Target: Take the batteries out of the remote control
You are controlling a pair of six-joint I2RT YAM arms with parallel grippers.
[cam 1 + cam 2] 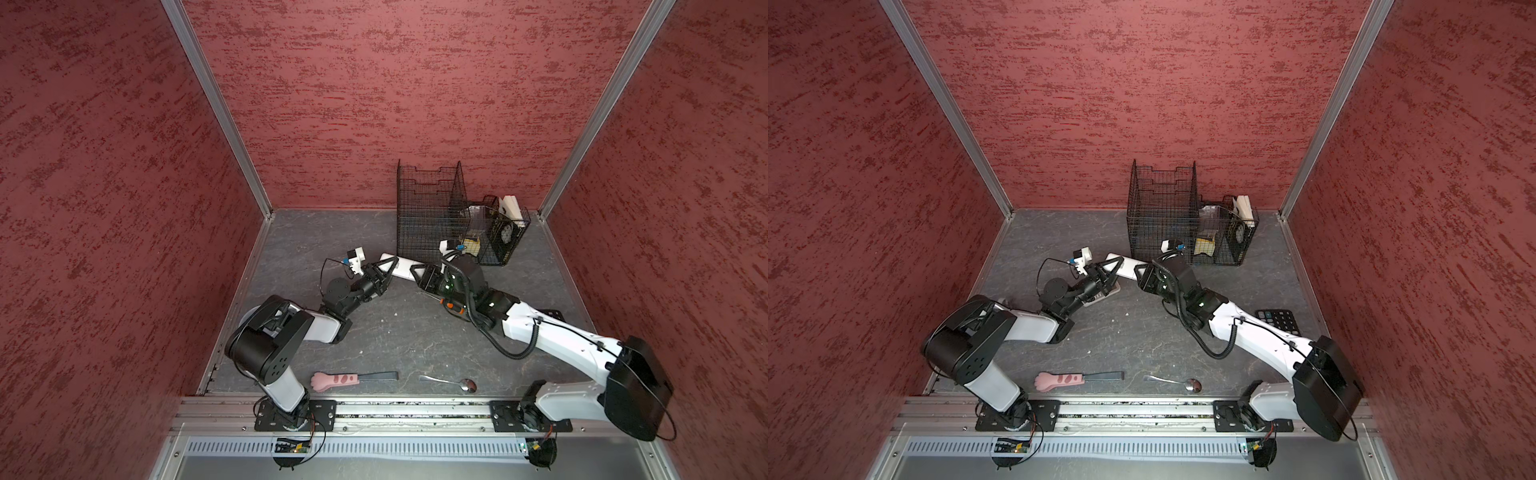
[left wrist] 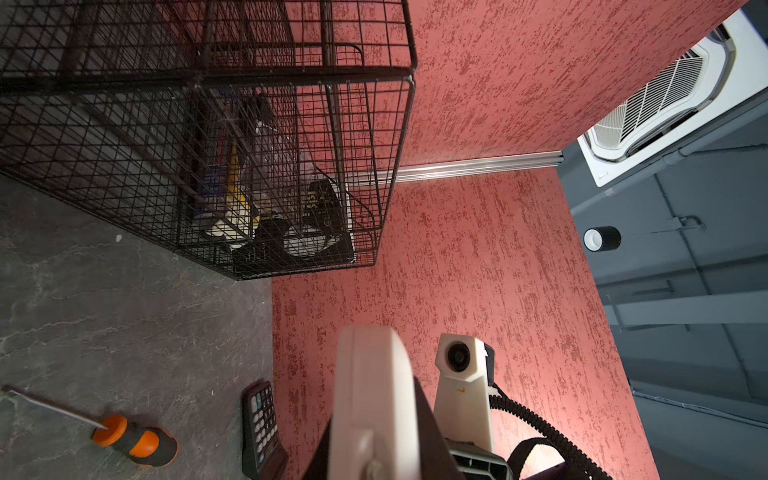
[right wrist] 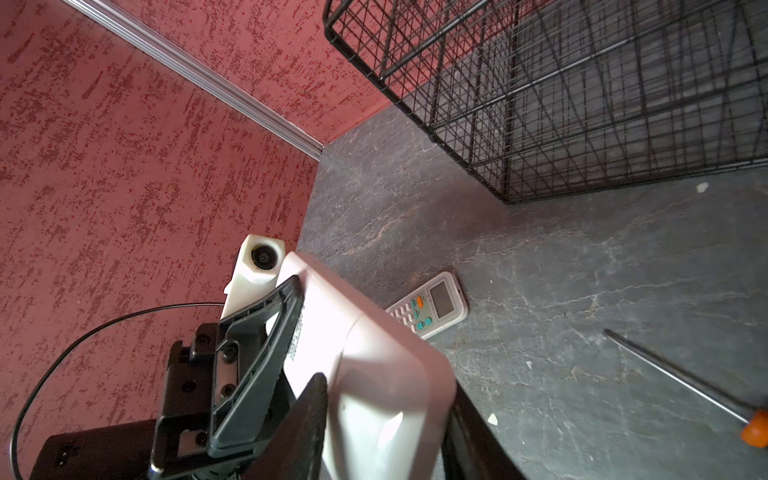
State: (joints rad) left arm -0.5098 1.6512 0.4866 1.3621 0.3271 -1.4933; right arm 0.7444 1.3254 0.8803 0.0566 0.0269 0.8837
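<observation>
Holding oddments: wire basket [image 1: 503,237]

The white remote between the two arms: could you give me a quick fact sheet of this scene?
Held item: white remote, lifted off the table
Left gripper: shut on one end
Right gripper: closed on the other end
Batteries: none in view
On table: screwdriver, calculator, second remote
At back: wire basket

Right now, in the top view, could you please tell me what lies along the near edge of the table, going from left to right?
Pink paw-shaped utensil with its dark handle, then the metal spoon.
</observation>
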